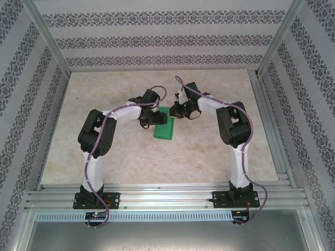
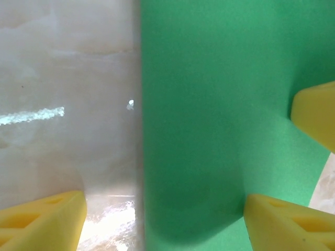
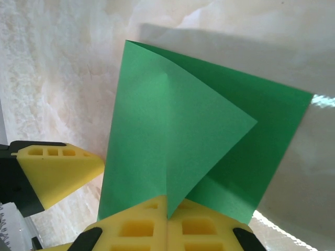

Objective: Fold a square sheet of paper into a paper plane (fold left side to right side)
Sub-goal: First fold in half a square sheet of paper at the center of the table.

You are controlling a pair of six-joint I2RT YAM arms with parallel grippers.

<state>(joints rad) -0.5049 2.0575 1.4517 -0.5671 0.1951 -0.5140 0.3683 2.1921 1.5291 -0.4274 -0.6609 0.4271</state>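
Observation:
The square sheet of paper (image 1: 163, 127), bright green, lies on the table between the two arms with a triangular flap (image 3: 183, 136) folded across it. My right gripper (image 3: 167, 217) is shut on the tip of that flap, which runs into the seam between its yellow pads; in the top view this gripper (image 1: 176, 111) sits at the sheet's far end. My left gripper (image 2: 167, 225) is open, low over the sheet (image 2: 220, 115), straddling its left edge, one finger (image 2: 47, 222) over bare table and the other on the green. In the top view the left gripper (image 1: 148, 120) is at the sheet's left side.
The marble-patterned tabletop (image 1: 209, 151) is bare around the sheet. Patterned walls and metal frame rails (image 1: 272, 130) close in the sides and back. A yellow finger (image 3: 57, 170) of the left gripper stands close to the right gripper's left.

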